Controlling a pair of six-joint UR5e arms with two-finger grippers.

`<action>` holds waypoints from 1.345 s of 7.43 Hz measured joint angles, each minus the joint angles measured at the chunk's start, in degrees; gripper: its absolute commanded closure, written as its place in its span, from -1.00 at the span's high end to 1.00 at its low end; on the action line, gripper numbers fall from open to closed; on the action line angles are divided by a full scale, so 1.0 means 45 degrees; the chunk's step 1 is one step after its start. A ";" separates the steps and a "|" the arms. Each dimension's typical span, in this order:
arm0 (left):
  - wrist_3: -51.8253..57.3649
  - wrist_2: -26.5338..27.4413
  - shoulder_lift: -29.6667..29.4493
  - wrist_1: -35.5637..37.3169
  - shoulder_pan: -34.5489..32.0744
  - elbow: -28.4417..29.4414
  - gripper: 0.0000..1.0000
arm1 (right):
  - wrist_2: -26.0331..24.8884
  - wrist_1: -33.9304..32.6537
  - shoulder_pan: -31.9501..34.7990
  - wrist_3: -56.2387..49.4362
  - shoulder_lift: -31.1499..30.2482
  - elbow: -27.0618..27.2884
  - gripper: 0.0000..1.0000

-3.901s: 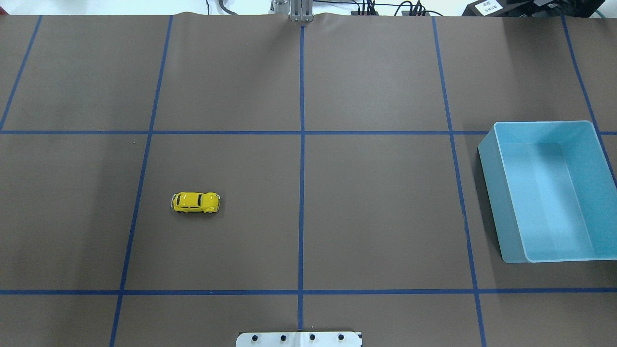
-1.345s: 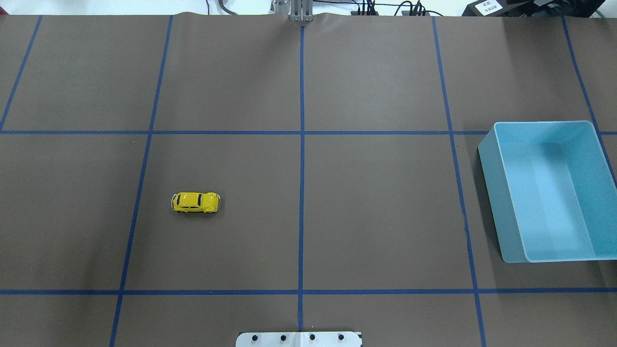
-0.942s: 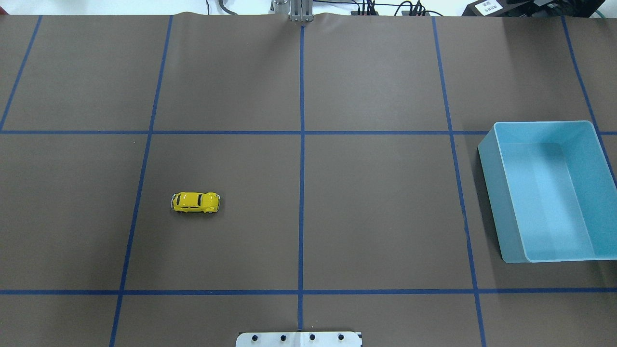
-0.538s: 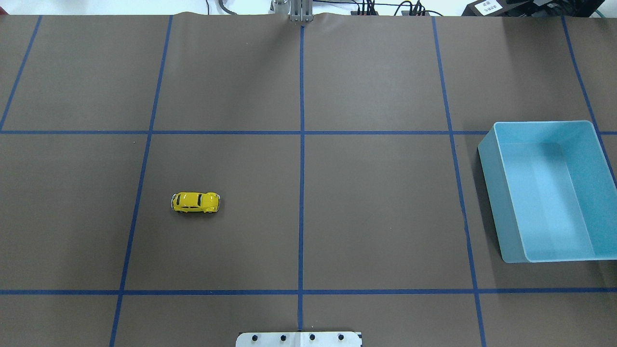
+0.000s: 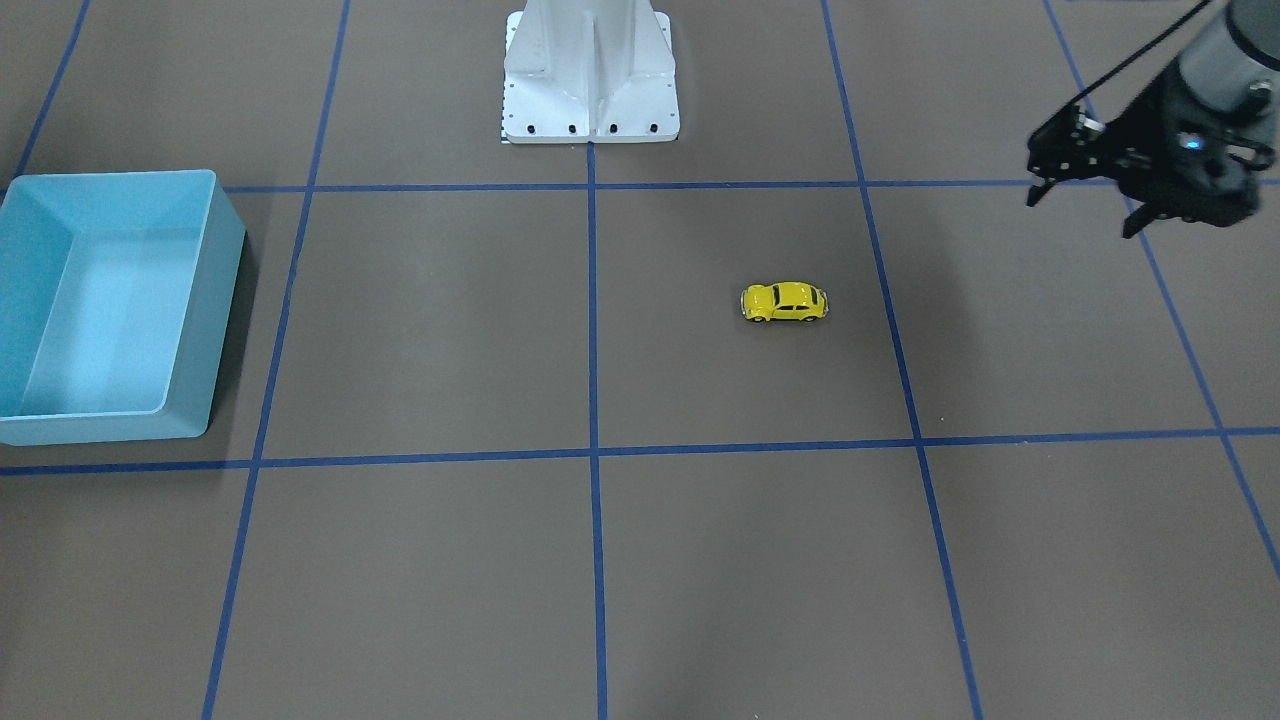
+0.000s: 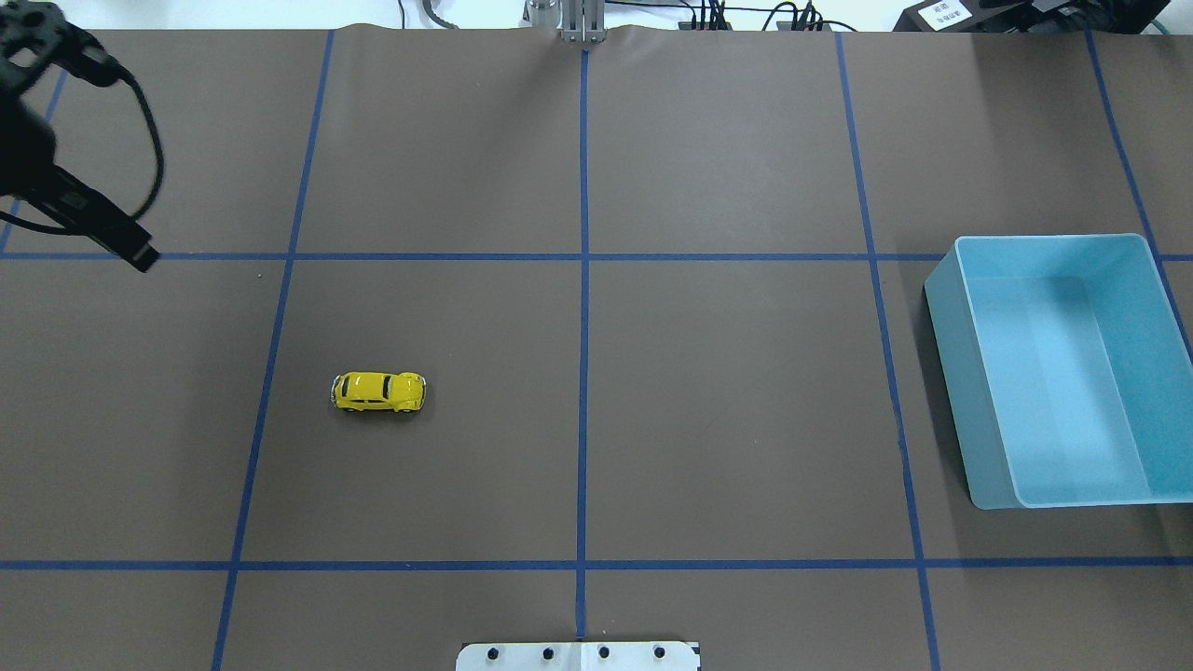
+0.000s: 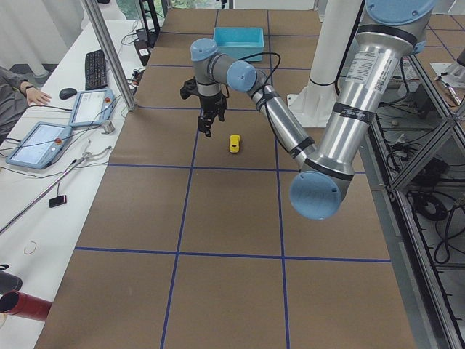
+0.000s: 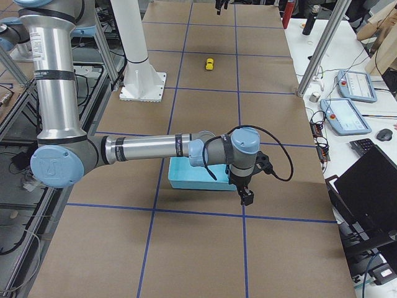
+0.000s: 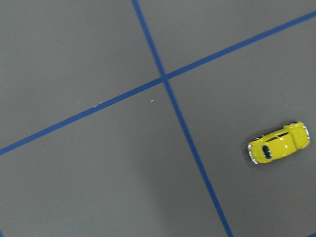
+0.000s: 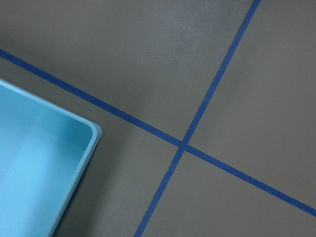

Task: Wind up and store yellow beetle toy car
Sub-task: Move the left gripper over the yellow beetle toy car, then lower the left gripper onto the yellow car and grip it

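**Bimanual cell, car at rest on the table.** The yellow beetle toy car (image 6: 377,392) stood on its wheels on the brown table (image 6: 746,419). It sat in the grid cell just left of the centre tape line (image 6: 582,373), with its long axis running left to right. It lay apart from both grippers.

The blue bin (image 6: 960,401) stood open side up at the right edge of the table, well apart from the car.

The left gripper (image 5: 1080,212) hung above the table to the left of the car, well clear of it. It pointed downward with its jaws standing apart. Its wrist view looked down on a tape crossing (image 9: 164,76), with the car toward the lower right of that view.

The right gripper (image 8: 247,196) appeared only in the exterior right view. It pointed downward above the table, near a corner of the bin. Whether its jaws were apart or together could not be told. Its wrist view showed a rounded corner of the bin beside another tape crossing (image 10: 183,144).

The white robot base (image 5: 590,70) stood on the centre line at the near edge of the table. A desk ran along the far edge and carried a keyboard (image 7: 94,69) and two tablets (image 7: 33,145). A person's hand (image 7: 33,94) rested on the desk beside a mouse (image 7: 67,93).
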 measured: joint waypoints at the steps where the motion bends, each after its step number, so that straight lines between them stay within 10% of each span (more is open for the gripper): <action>1: 0.0007 0.0747 -0.0403 -0.0195 0.0966 -0.0320 1.00 | -0.0015 0.0004 0.0000 0.0010 -0.0014 -0.0002 1.00; 10: 0.2129 0.3228 -0.0506 -0.4106 0.4800 0.0578 1.00 | -0.0047 0.0006 0.0000 0.0042 -0.0064 0.0074 1.00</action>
